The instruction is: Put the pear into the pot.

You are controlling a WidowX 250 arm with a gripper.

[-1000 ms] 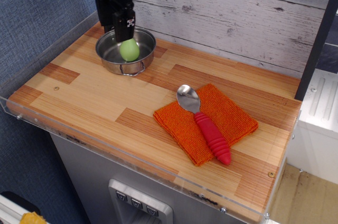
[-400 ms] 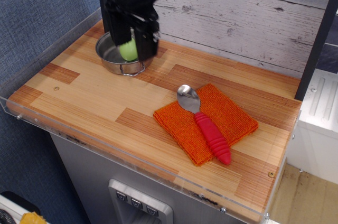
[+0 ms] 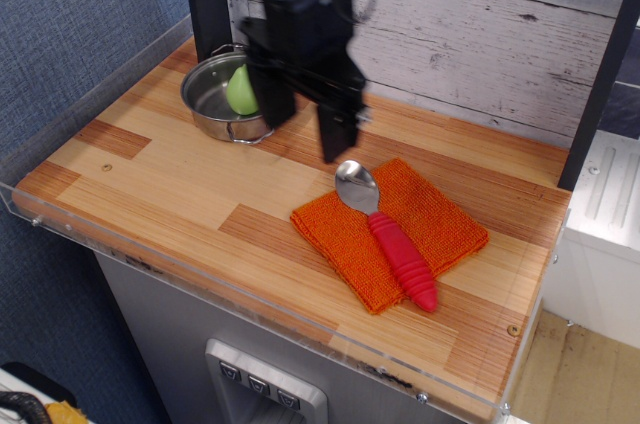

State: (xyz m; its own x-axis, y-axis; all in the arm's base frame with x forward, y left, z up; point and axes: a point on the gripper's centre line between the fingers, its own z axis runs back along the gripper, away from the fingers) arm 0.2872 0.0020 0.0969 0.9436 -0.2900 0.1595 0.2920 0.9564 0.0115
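Where the pear (image 3: 241, 90) lies, it is inside the pot (image 3: 212, 100), pale green, resting near the pot's middle, partly hidden by the gripper's near finger. Pot: shallow, shiny steel, at about 10 o'clock on the wooden counter (image 3: 180, 184), close to the back corner. One wire loop handle shows at its 6 o'clock rim.

Gripper (image 3: 305, 124): black, hanging above the board just beside the pot, toward 3 o'clock from it. Two fingers spread wide apart, nothing between them. Left-hand finger overlaps the pot's rim in this view; the other finger's tip ends just above the spoon's bowl. There is no contact with either.

Spoon (image 3: 385, 232): metal bowl, ribbed red handle, lying on an orange cloth (image 3: 440, 229) at roughly 4 o'clock from the pot, well apart from it. Handle points toward 5 o'clock.

Behind the board, a grey weathered plank wall (image 3: 480, 34). Clear plastic guard (image 3: 90, 94) along the counter's left and front edges.
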